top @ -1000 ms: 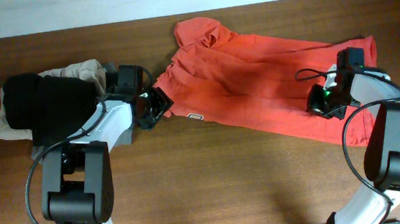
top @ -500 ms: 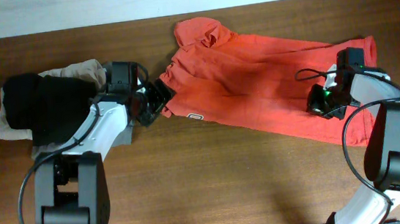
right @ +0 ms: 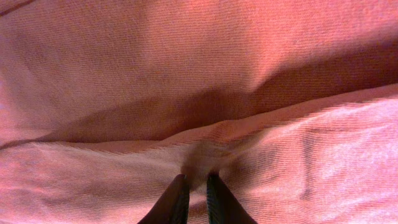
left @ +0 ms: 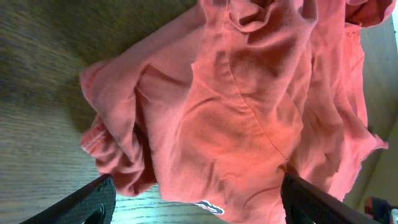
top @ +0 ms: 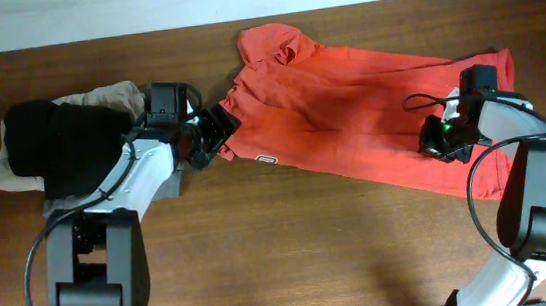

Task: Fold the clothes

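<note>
Right wrist view, fingers: the right gripper [right: 196, 179] was almost closed, its two tips slightly apart, just short of a raised ridge of the T-shirt [right: 199, 93].
Left wrist view, fingers: the left gripper [left: 198, 183] was spread wide and held nothing. Its tips straddled the bunched end of the cloth, and contact could not be determined.
T-shirt position: it lay crumpled and unfolded on the table [top: 284, 262], running from just beside the left gripper to under the right wrist, with one sleeve heaped at the far edge.
Handling (judged): light, soft and limp. It would sag and drag when lifted. It was not fragile, though a shallow pinch could slip.
Grasp points (judged): a hem, seam or sleeve edge, taken through all layers.
Left arm pose: it was bent outward from its base, beside the folded garments [top: 51, 144], with the wrist aimed right at the shirt's bunched end.
Right arm pose: the elbow was out and the forearm angled inward, with the wrist low over the shirt's right portion.
</note>
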Tool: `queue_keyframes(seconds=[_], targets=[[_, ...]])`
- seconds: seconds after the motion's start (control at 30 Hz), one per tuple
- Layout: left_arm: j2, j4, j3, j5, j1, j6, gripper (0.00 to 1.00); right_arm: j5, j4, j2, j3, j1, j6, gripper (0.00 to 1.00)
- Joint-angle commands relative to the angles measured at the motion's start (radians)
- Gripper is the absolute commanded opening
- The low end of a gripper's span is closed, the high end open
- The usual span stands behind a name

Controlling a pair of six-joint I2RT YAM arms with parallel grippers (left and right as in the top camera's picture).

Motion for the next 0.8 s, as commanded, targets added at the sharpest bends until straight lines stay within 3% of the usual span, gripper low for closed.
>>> queue_keyframes(seconds=[0.0, 0.1, 0.43, 0.53, 0.6, 0.63, 0.77], targets=[[0.062, 0.023, -0.002, -0.018, -0.014, 0.026, 0.84, 0.048, 0.001, 0.045, -0.028, 0.010, -0.004, 0.16], [0.087, 0.068, -0.002, -0.018, -0.016, 0.026, 0.79, 0.047, 0.001, 0.045, -0.028, 0.010, -0.004, 0.16], [0.090, 0.161, -0.002, -0.127, -0.008, 0.132, 0.40, 0.048, 0.000, 0.045, -0.028, 0.010, -0.004, 0.16], [0.090, 0.197, -0.002, -0.112, -0.006, 0.187, 0.36, 0.048, 0.000, 0.045, -0.028, 0.010, -0.004, 0.16], [0.091, 0.175, -0.002, -0.065, -0.006, 0.182, 0.37, 0.048, -0.002, 0.045, -0.028, 0.010, -0.004, 0.16], [0.091, 0.144, -0.002, -0.056, -0.006, 0.165, 0.45, 0.048, -0.003, 0.045, -0.028, 0.010, -0.004, 0.16], [0.101, 0.010, -0.002, -0.071, -0.008, 0.113, 0.61, 0.048, -0.003, 0.045, -0.028, 0.010, -0.004, 0.16]])
